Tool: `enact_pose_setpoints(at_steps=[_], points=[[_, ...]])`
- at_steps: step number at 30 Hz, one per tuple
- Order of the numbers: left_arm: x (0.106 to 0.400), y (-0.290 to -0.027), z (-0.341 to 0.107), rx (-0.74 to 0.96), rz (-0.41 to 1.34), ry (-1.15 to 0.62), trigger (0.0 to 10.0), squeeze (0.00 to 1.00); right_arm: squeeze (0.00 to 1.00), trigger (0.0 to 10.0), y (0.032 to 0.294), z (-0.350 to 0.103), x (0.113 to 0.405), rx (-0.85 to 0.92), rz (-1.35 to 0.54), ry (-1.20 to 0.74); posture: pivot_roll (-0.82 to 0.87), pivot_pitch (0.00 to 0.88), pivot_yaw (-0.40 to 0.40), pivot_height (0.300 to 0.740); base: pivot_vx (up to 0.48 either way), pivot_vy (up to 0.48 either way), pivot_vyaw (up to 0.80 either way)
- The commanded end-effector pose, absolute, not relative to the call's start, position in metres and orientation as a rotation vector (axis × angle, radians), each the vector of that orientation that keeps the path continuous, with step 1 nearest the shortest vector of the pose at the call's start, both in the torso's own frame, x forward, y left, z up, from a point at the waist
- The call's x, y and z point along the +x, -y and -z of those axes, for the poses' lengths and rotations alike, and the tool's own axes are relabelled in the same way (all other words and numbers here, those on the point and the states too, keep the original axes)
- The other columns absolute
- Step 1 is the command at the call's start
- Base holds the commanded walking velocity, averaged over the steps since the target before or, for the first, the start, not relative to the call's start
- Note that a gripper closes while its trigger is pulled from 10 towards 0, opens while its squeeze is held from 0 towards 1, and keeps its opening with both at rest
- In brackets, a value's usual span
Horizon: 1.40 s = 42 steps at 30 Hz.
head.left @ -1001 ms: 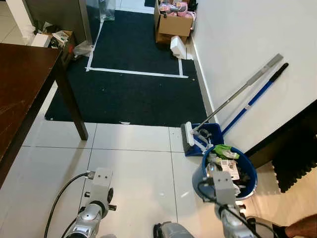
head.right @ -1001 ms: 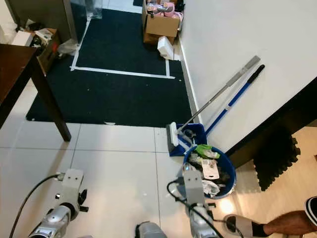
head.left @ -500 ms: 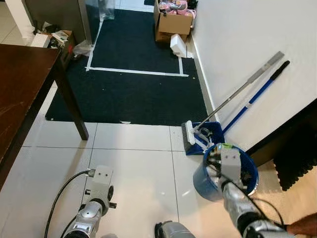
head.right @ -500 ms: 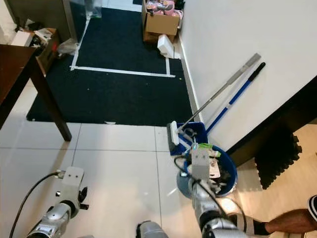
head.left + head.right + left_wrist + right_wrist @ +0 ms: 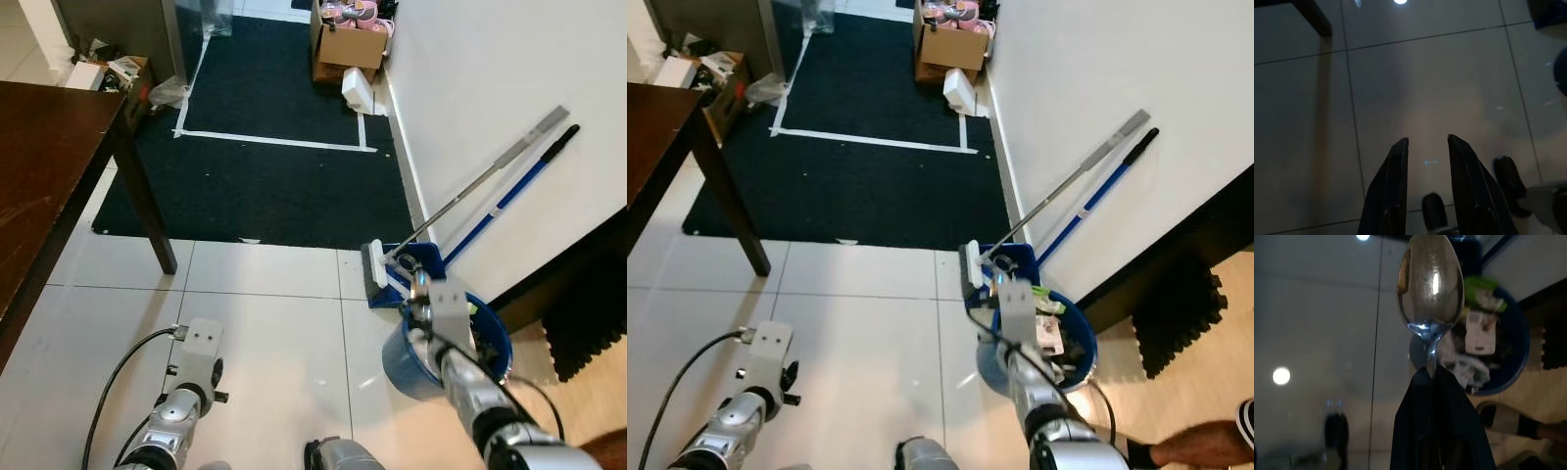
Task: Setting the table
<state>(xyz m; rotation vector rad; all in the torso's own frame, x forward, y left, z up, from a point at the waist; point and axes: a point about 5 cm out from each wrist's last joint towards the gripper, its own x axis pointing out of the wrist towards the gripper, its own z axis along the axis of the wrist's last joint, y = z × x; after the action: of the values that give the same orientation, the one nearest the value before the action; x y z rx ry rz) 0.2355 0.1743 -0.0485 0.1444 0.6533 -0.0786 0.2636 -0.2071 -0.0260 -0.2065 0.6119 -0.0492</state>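
Spoon (image 5: 1430, 289) pinched by stem in right gripper (image 5: 1434, 374), bowl sticking out, above bin (image 5: 490, 338). Left gripper (image 5: 1427, 143) part open, holds nothing, low over floor. Table (image 5: 44, 166) well apart. Grip thin: bump while walking, spoon may drop into bin.

My right arm (image 5: 460, 367) has moved up a little over the last second, staying over the blue bucket (image 5: 411, 357). My left arm (image 5: 186, 392) has barely moved. The head camera has barely moved, so the whole floor (image 5: 274, 333) scene sits about where it was.
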Motion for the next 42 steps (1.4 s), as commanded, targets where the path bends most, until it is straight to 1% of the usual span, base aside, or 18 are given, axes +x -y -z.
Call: enact_pose_setpoints(at_steps=[1,3,4,6,7,9,10,14,17,20,27,33,38,40,41,42], points=[[0.222,-0.171,0.058,0.131,0.075,-0.694,10.0,0.00,0.00,10.0,0.202,0.035,0.252,-0.264,-0.020,-0.637,0.05,0.072,-0.075,0.740,0.000,0.000,0.00],[0.218,-0.172,0.060,0.119,0.071,-0.697,10.0,0.00,0.00,10.0,0.195,0.044,0.241,-0.298,-0.067,-0.658,0.05,0.070,-0.070,0.740,0.000,0.000,0.00],[0.218,-0.172,0.060,0.119,0.071,-0.697,10.0,0.00,0.00,10.0,0.195,0.044,0.241,-0.298,-0.067,-0.658,0.05,0.070,-0.070,0.740,0.000,0.000,0.00],[0.215,-0.175,0.060,0.064,0.028,-0.682,10.0,0.00,0.00,10.0,0.182,0.049,0.234,-0.151,-0.059,-0.648,0.05,0.063,-0.056,0.740,0.000,0.000,0.00],[0.215,-0.175,0.060,0.064,0.028,-0.682,10.0,0.00,0.00,10.0,0.182,0.049,0.234,-0.151,-0.059,-0.648,0.05,0.063,-0.056,0.740,0.000,0.000,0.00],[0.213,-0.178,0.060,0.050,0.000,-0.669,10.0,0.00,0.00,10.0,0.176,0.051,0.229,-0.035,-0.036,-0.621,0.05,0.060,-0.056,0.740,0.000,0.000,0.00],[0.213,-0.178,0.060,0.050,0.000,-0.669,10.0,0.00,0.00,10.0,0.176,0.051,0.229,-0.035,-0.036,-0.621,0.05,0.060,-0.056,0.740,0.000,0.000,0.00],[0.211,-0.179,0.062,0.090,0.009,-0.681,10.0,0.00,0.00,10.0,0.177,0.058,0.210,-0.041,-0.071,-0.612,0.04,0.052,-0.054,0.740,0.000,0.000,0.00],[0.211,-0.180,0.062,0.094,-0.016,-0.685,10.0,0.00,0.00,10.0,0.184,0.062,0.204,0.001,-0.016,-0.639,0.04,0.049,-0.052,0.740,0.000,0.000,0.00],[0.212,-0.181,0.061,0.093,-0.019,-0.684,10.0,0.00,0.00,10.0,0.186,0.064,0.201,0.027,-0.004,-0.652,0.04,0.041,-0.043,0.740,0.000,0.000,0.00],[0.214,-0.181,0.060,0.099,-0.011,-0.676,10.0,0.00,0.00,10.0,0.173,0.064,0.203,0.013,-0.117,-0.654,0.05,0.028,-0.058,0.740,0.000,0.000,0.00],[0.213,-0.182,0.061,0.121,0.003,-0.679,10.0,0.00,0.00,10.0,0.174,0.063,0.205,-0.049,-0.180,-0.670,0.04,0.016,-0.064,0.740,0.000,0.000,0.00],[0.214,-0.181,0.060,0.125,0.019,-0.672,10.0,0.00,0.00,10.0,0.178,0.059,0.210,-0.043,-0.192,-0.648,0.04,0.002,-0.070,0.740,0.000,0.000,0.00],[0.215,-0.180,0.059,0.130,0.031,-0.666,10.0,0.00,0.00,10.0,0.177,0.059,0.211,-0.023,-0.186,-0.647,0.03,0.019,-0.059,0.740,0.000,0.000,0.00],[0.214,-0.180,0.060,0.129,0.027,-0.672,10.0,0.00,0.00,10.0,0.174,0.060,0.209,-0.035,-0.208,-0.650,0.03,0.019,-0.042,0.740,0.000,0.000,0.00],[0.213,-0.181,0.060,0.128,0.023,-0.677,10.0,0.00,0.00,10.0,0.173,0.060,0.208,-0.047,-0.225,-0.651,0.02,0.022,-0.042,0.740,0.000,0.000,0.00]])
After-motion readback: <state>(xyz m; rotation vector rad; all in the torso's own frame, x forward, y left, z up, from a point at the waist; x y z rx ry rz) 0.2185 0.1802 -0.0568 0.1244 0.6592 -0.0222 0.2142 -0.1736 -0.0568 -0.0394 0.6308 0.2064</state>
